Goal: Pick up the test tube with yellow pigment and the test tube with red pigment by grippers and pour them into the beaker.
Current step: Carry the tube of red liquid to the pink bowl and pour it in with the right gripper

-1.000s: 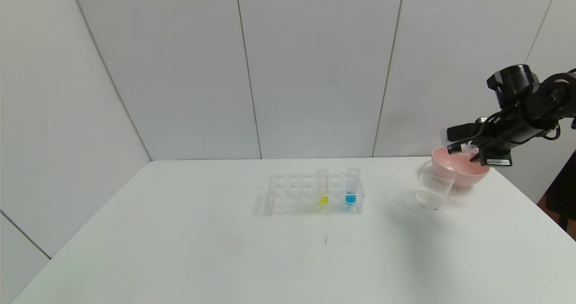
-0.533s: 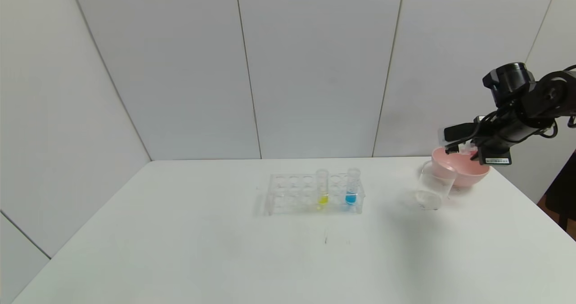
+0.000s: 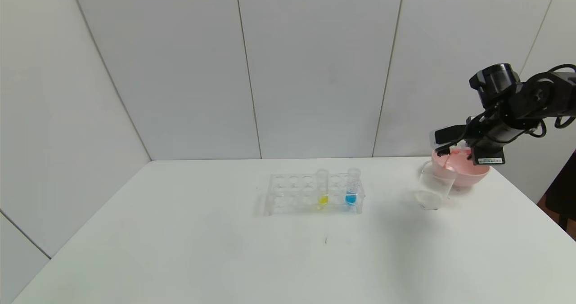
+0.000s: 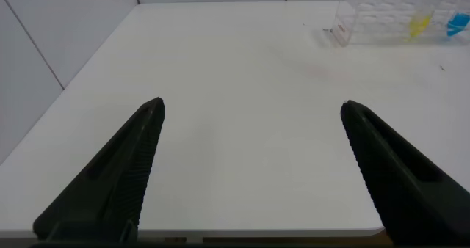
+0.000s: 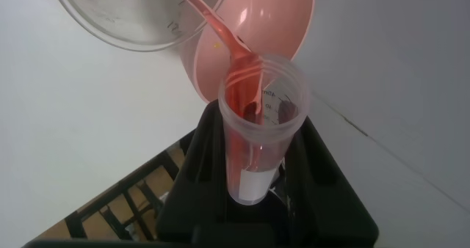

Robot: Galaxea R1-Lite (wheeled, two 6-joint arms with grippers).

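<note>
Right gripper, fingers clamped on the test tube with red pigment, now tips a red stream into the beaker; left gripper spread wide.

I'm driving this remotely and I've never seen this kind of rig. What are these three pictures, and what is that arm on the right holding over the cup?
It is a two-armed robot at a white table. The wide picture comes from a camera on its head; the other two come from cameras on its wrists.

The right gripper is shut on a tilted tube of red liquid, and a red stream runs from the tube's mouth into the clear beaker. A pink bowl stands just behind the beaker.

At mid-table a clear rack holds a tube with yellow liquid and one with blue liquid.

The left gripper is open, empty, and hangs over bare table, far from the rack.
</note>
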